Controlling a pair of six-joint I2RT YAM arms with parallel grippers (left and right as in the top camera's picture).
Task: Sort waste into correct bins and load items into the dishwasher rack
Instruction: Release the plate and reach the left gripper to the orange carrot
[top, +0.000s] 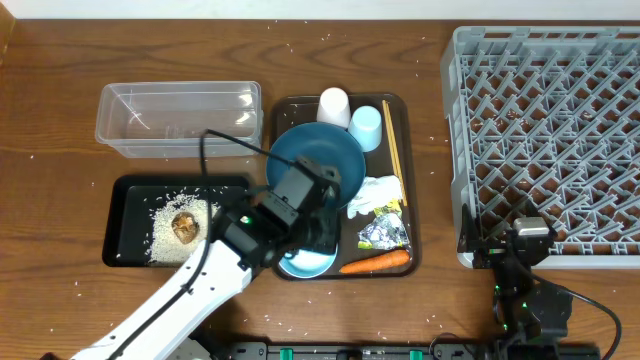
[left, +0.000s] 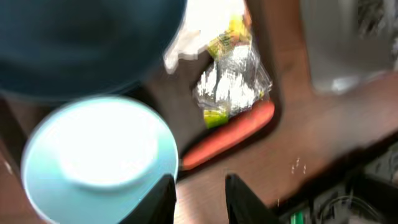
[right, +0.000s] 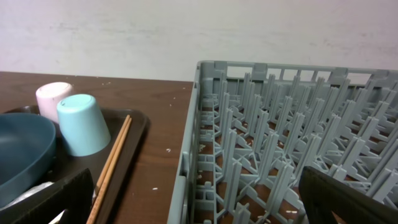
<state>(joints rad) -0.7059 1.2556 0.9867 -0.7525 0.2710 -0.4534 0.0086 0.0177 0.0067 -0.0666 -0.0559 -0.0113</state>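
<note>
The left arm stretches from the near-left edge of the table diagonally up to the brown serving tray (top: 283, 110), its wrist bent down. The left gripper (left: 200, 198) hangs low over the tray's near rim, just beside the pale blue-white bowl (left: 99, 163). Its fingers (left: 163, 200) stand a narrow gap apart with nothing between them; only the tray edge and the wood of the table show through. The right arm sits folded at the near-right side, and the right gripper (right: 196, 190) faces the near-left corner of the dishwasher rack (top: 545, 140), its fingers spread wide and empty. On the brown tray the bowl lies at the near end. The dark-blue plate (top: 318, 160) lies just behind the bowl and takes up the tray's middle. Beyond the plate are the white cup (top: 334, 106) and the light-blue cup (top: 366, 126), side by side at the far end, the blue one mouth-down. The chopsticks (top: 395, 150) lie along the tray's right side. Below them, to the right of the plate, come the crumpled tissue (top: 377, 190), the green-yellow wrapper (left: 215, 116) and the silver foil (top: 385, 234), all bunched together. The carrot (top: 375, 262) lies along the near-right rim. The black tray (top: 125, 205), left of the brown one, holds scattered rice (top: 160, 232) with the brown food lump (top: 185, 226) lying among the grains. The clear tub (top: 178, 118) stands behind it.
</note>
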